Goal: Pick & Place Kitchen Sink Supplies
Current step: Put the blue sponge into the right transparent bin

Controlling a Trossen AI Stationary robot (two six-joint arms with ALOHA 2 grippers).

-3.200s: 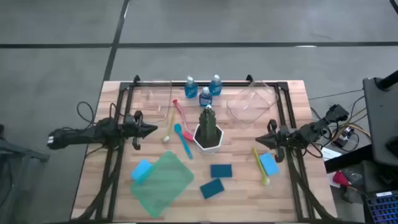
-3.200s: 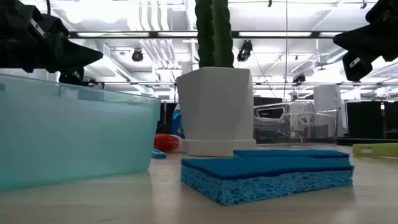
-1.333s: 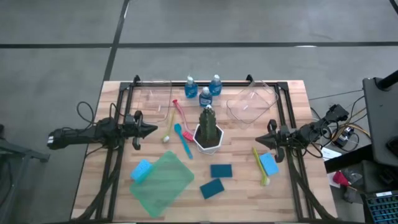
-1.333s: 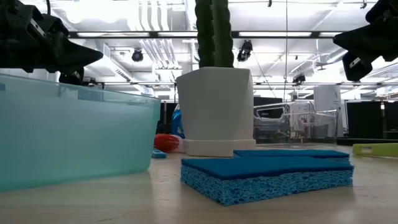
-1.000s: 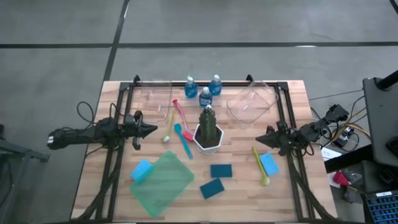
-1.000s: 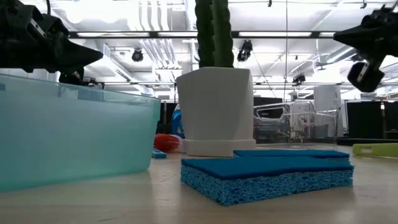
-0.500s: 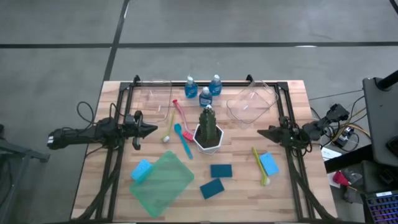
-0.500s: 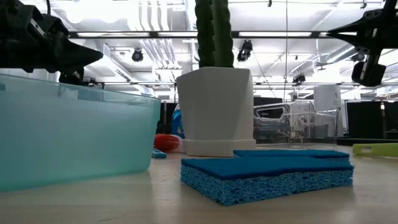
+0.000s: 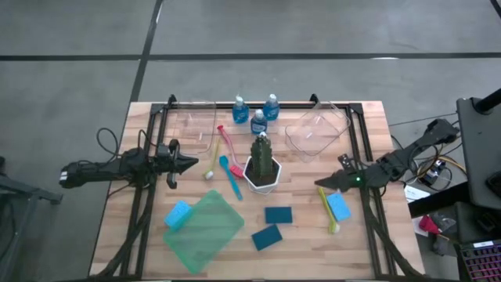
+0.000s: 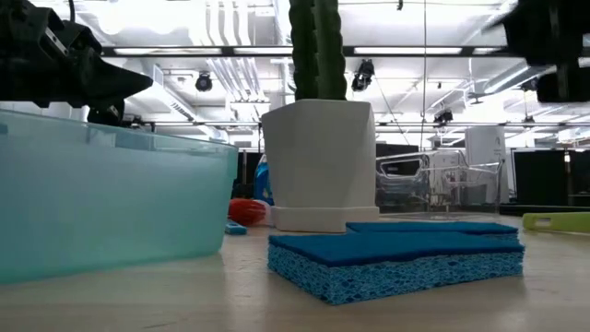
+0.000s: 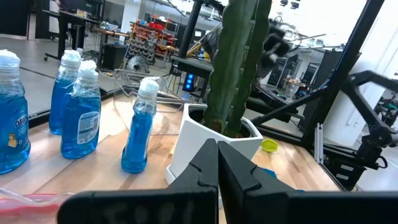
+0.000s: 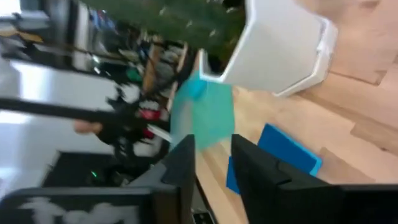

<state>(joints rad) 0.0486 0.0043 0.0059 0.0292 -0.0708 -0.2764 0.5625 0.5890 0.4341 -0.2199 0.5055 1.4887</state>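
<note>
Three blue bottles (image 9: 258, 121) with white caps stand at the table's far middle. Beside the cactus in its white pot (image 9: 262, 167) lie red (image 9: 227, 145), yellow (image 9: 211, 160) and blue (image 9: 231, 176) brushes. Two teal sponges (image 9: 278, 215) lie near the front, a light-blue sponge (image 9: 178, 214) at the left, and another (image 9: 339, 206) beside a lime brush (image 9: 327, 207) at the right. My left gripper (image 9: 192, 164) hovers shut left of the brushes. My right gripper (image 9: 317, 184) hovers open above the lime brush's far end, pointing at the pot.
A translucent green tub stands at the front left. Two clear containers (image 9: 315, 131) (image 9: 196, 125) stand at the far side, either side of the bottles. A dark frame (image 9: 356, 117) runs along the table's far edge and both sides.
My right gripper has risen and reached out toward the cactus pot and the table's middle, rolling about its own line and tipping slightly downward.
</note>
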